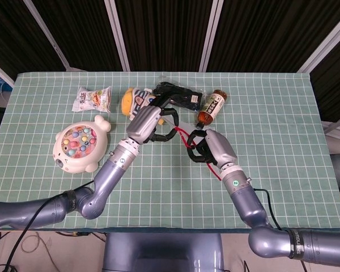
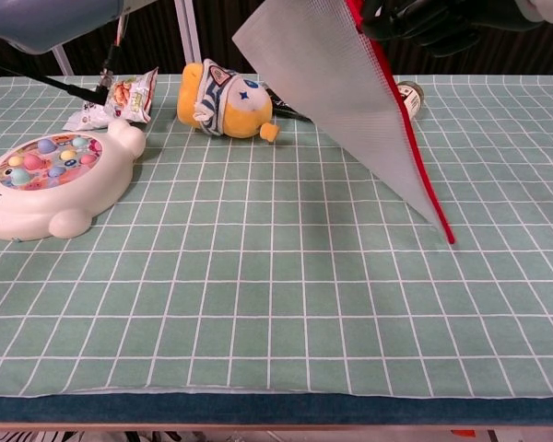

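A white mesh pouch (image 2: 350,92) with a red zipper edge (image 1: 182,135) hangs in the air between both hands. My left hand (image 1: 149,120) grips its top edge from the left, and my right hand (image 1: 209,147) grips the same edge from the right. The chest view shows only the dark fingers of the right hand (image 2: 424,18), at the top. The pouch slopes down to the right to a pointed lower corner (image 2: 449,238) close above the green gridded table (image 2: 258,304). Whether that corner touches the cloth cannot be told.
A yellow plush toy (image 1: 137,101) lies behind the left hand, beside a black packet (image 1: 178,93) and a brown bottle (image 1: 211,106). A snack packet (image 1: 93,98) and a white fishing-game toy (image 1: 78,143) sit at the left. Dark panels stand behind the table.
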`<control>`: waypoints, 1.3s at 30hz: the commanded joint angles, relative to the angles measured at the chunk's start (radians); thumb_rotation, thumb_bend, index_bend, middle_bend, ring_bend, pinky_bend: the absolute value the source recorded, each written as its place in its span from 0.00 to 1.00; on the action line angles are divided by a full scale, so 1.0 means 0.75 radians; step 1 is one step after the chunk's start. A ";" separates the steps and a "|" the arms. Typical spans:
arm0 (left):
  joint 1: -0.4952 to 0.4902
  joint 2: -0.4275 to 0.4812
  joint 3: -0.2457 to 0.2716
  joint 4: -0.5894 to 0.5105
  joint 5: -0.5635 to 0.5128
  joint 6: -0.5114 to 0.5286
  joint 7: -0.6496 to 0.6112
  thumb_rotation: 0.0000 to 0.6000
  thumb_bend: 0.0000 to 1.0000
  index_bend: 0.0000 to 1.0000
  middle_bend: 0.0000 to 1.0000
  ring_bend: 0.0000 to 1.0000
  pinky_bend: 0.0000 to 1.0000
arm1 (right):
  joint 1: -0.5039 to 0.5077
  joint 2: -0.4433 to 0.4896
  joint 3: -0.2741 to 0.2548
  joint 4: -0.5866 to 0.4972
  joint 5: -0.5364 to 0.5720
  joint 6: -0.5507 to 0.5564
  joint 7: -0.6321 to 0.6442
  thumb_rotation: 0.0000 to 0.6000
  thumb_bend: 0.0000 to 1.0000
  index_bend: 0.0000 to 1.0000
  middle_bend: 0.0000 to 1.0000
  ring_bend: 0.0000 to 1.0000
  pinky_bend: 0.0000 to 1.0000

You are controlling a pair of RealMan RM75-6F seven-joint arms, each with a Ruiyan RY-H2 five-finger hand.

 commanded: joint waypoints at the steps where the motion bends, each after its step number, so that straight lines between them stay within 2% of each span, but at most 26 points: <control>1: 0.000 0.007 -0.009 0.002 -0.001 0.006 -0.002 1.00 0.40 0.60 0.11 0.00 0.10 | -0.001 0.002 -0.004 0.007 0.002 0.003 0.003 1.00 0.69 0.73 1.00 1.00 0.99; 22: 0.019 0.118 -0.071 0.001 0.008 0.038 -0.031 1.00 0.40 0.61 0.11 0.00 0.10 | -0.044 0.043 -0.047 0.109 0.046 0.024 0.017 1.00 0.69 0.73 1.00 1.00 0.99; 39: 0.073 0.187 -0.048 -0.034 0.000 0.052 -0.056 1.00 0.40 0.61 0.11 0.00 0.10 | -0.121 0.107 -0.048 0.219 0.085 -0.009 0.077 1.00 0.69 0.73 1.00 1.00 0.99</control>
